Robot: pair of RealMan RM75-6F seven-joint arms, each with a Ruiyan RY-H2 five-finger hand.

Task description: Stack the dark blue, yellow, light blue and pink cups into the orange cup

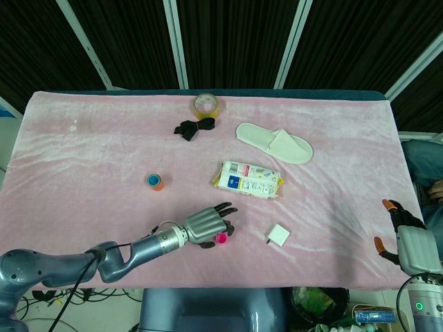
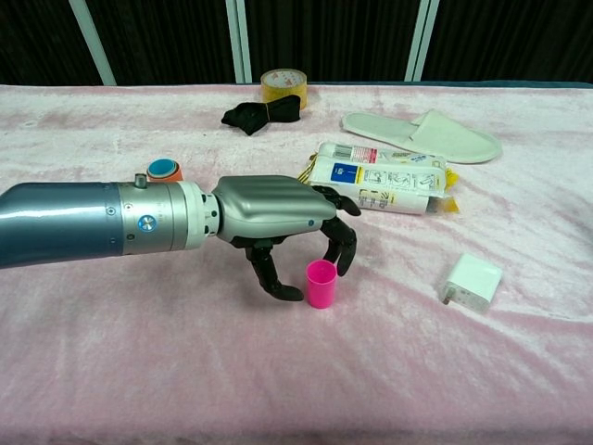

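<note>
Nearest the robot, one left hand (image 2: 278, 218) reaches over the pink cloth-covered table (image 2: 139, 371), palm down, fingers (image 2: 345, 248) curled downward and spread around one pink cup (image 2: 321, 284). The thumb sits just beside the cup's left side and the other fingers hang behind its rim; whether any of them actually touches the cup cannot be told, and no grip on it is evident. The cup stands upright on the cloth, mouth up.

One right hand (image 1: 408, 238) sits at the table's right near corner, well apart from every item, holding nothing; its fingers point up, and how far apart they are cannot be told.

To the right of the pink cup lies one white charger block (image 2: 473, 282), apart from it.

Left of the hand, behind the forearm, stands one orange cup (image 2: 164, 171) with a blue cup showing inside its mouth; further nested cups cannot be distinguished.

Mid-table lies one printed packet (image 2: 382, 178), lying flat.

Further back: one white slipper (image 2: 426, 134) to the right, one black fabric item (image 2: 259, 114) at centre, and one roll of yellowish tape (image 2: 283, 87) just behind it at the far edge
</note>
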